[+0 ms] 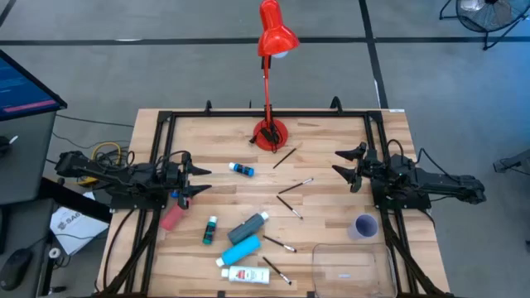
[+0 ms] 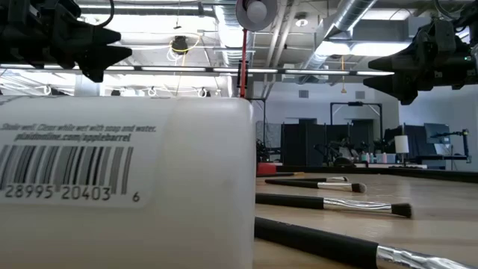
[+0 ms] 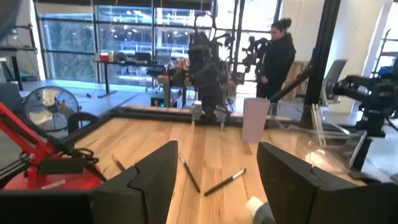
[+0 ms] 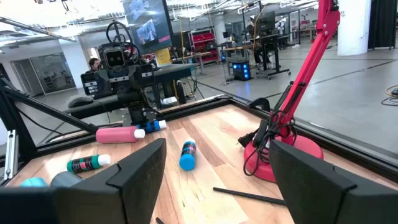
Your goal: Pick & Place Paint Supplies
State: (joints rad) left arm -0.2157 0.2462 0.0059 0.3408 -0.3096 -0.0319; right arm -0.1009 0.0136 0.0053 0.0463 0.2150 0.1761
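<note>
Paint stuff is scattered all over the wood-slat table [image 1: 331,149]: a pink bottle [image 1: 171,218] near the left gripper [image 1: 195,180], small blue [image 1: 242,170] and green [image 1: 210,230] bottles, grey [image 1: 249,226] and light-blue [image 1: 241,248] tubes, a white bottle [image 1: 244,274], and thin dark brushes [image 1: 294,185] mid-table. The clear tray [image 1: 348,266] looks empty as far as I can tell, with the lilac cup [image 1: 364,226] just beyond it. Both claws are spread open holding nothing, the right gripper [image 1: 348,165] out by the right edge.
</note>
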